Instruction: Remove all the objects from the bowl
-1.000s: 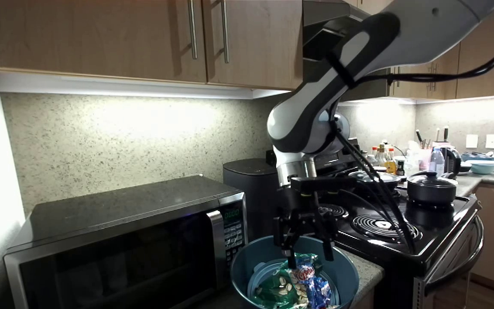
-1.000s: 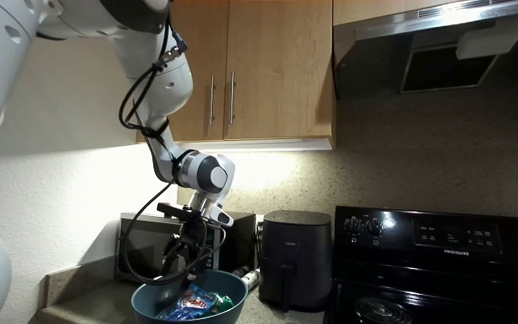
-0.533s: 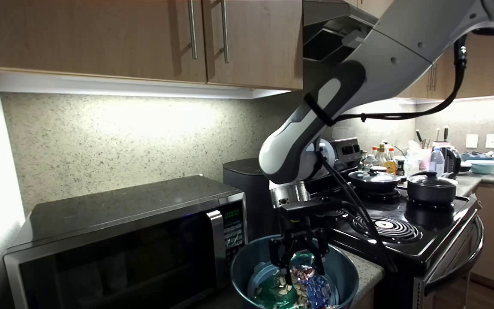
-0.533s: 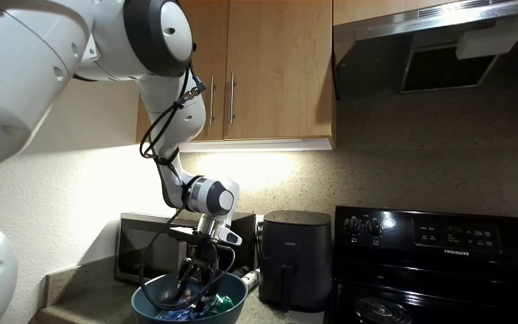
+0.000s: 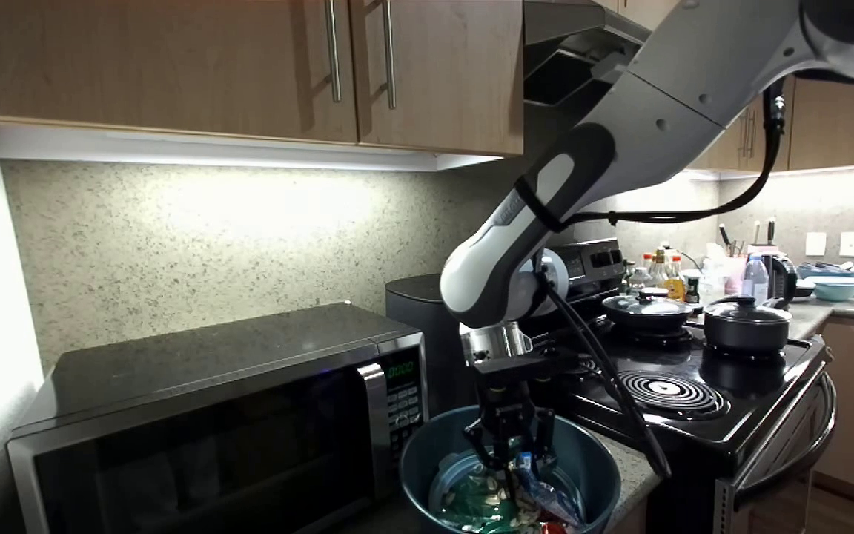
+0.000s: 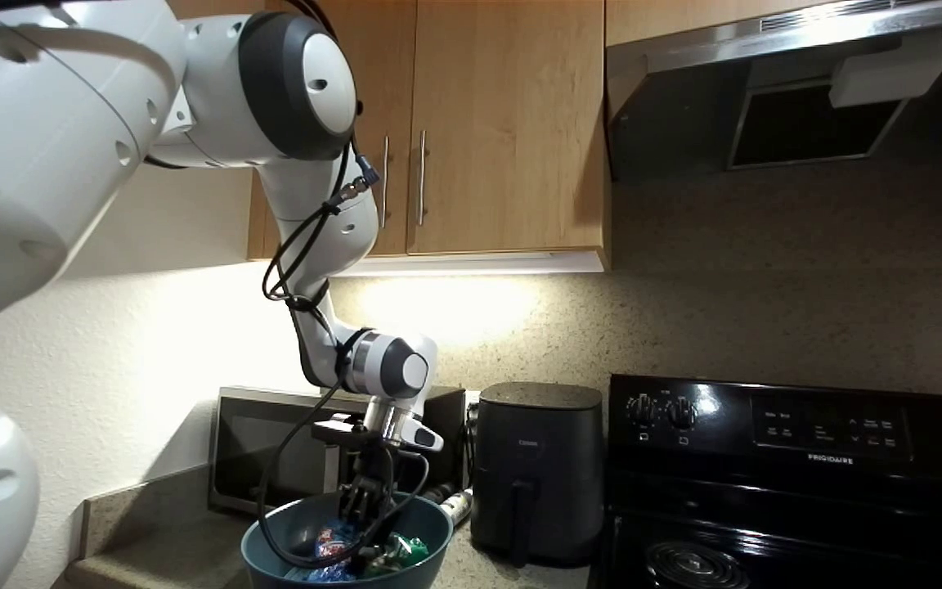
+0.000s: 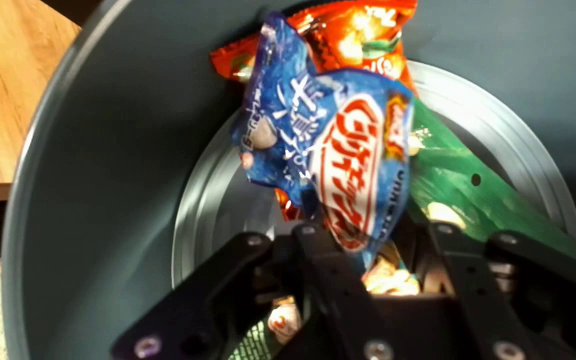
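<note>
Down inside the teal-blue bowl (image 5: 594, 467), the gripper (image 7: 370, 234) reaches in among the packets, its jaws at the blue packet (image 7: 328, 135). In the wrist view they stand on either side of that packet's tapered end, but whether they are clamped on it or merely around it I cannot tell. All three packets are in the bowl: the blue one lies uppermost, partly covering the red-orange packet (image 7: 363, 40) near the bowl's wall, while the green packet (image 7: 468, 205) stretches over the bowl's ringed bottom. The arm (image 5: 649, 141) slants over the bowl in both exterior views, and a black cable (image 6: 307, 564) loops across the front of the bowl in an exterior view. The bowl's foot is out of frame; a speckled tabletop (image 6: 181, 552) shows beside it. A microwave (image 5: 197, 437) is to the left of the bowl in an exterior view, an air fryer (image 6: 536, 483) is behind and to the right of the bowl in an exterior view, and the stove (image 6: 773, 515) is to the right of the bowl in both, bearing a lidded black pot (image 5: 746, 326) well apart from the bowl.
</note>
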